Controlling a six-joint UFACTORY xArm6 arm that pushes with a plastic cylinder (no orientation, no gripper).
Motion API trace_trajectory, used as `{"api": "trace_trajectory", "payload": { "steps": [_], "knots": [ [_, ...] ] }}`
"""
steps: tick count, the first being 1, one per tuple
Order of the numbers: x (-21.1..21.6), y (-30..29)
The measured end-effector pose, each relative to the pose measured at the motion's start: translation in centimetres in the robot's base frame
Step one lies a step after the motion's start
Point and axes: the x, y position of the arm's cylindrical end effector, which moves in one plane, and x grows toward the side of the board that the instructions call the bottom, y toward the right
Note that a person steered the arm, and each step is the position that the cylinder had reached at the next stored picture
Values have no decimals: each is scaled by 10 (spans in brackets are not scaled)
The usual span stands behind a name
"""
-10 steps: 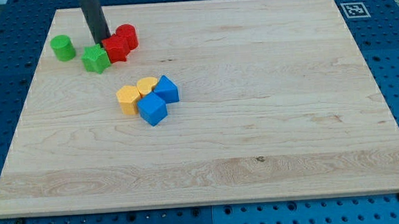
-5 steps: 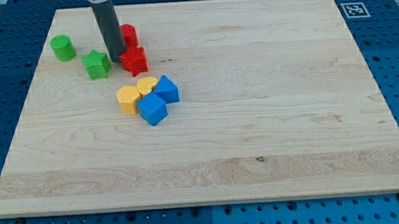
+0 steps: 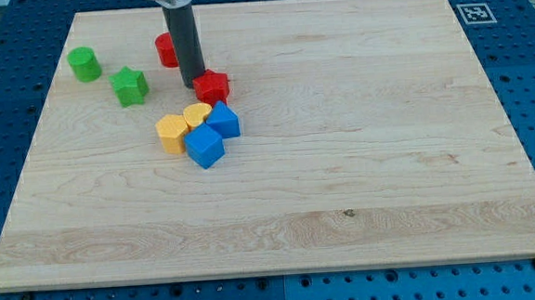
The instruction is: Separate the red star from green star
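Near the desk's [image 3: 343,164] top-left corner, my tip [image 3: 195,84] (no jaws to open) is touching the red star's [image 3: 212,84] left side, green star [image 3: 130,86] well apart; light, rigid, likely sliding easily.

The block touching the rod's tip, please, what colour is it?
Red: the red star, in the camera view.

red blocks [image 3: 211,85]: 2 | green blocks [image 3: 130,86]: 2 | yellow blocks [image 3: 171,133]: 2 | blue blocks [image 3: 205,145]: 2
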Motion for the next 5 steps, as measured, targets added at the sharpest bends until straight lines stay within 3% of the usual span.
{"api": "trace_trajectory", "payload": {
  "steps": [4, 5],
  "knots": [
    [8, 15],
    [-22, 17]
  ]
}}
